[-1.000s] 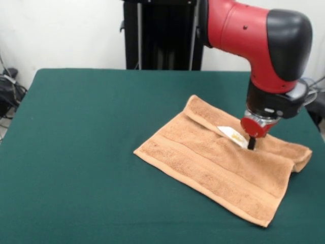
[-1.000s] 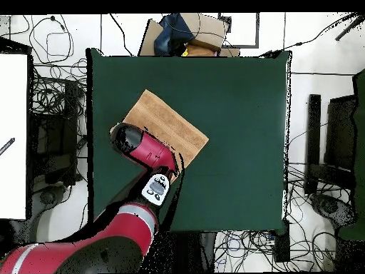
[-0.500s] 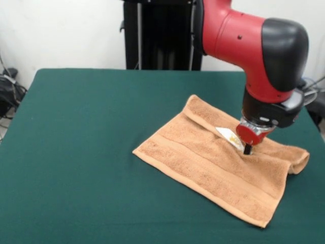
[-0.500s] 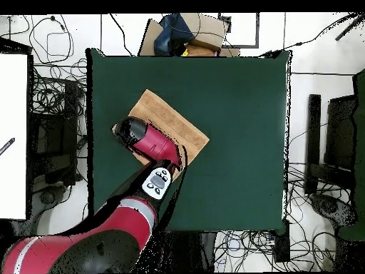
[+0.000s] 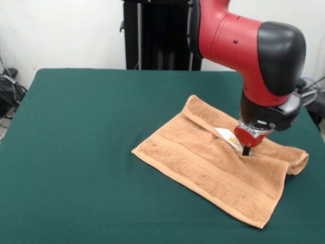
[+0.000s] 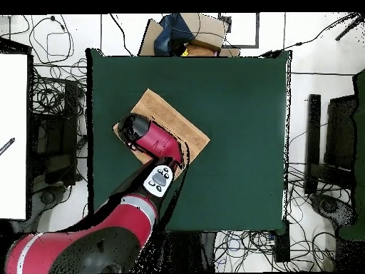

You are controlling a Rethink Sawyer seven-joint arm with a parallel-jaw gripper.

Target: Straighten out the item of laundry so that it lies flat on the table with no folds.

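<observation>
Now I see the gripper point(image 5: 246, 151) has slid a little along the towel point(image 5: 213, 162) against 0.5 s ago, dragging the towel's folded corner and near edge slightly with it. My arm point(image 5: 244, 46) comes down steeply from above, wrist bent so the gripper presses straight onto the towel just beside its white label point(image 5: 227, 137); I cannot tell how far it is parted or whether it pinches cloth. On the table point(image 5: 76, 152), the towel lies with 1 corner doubled over beside the gripper.
</observation>
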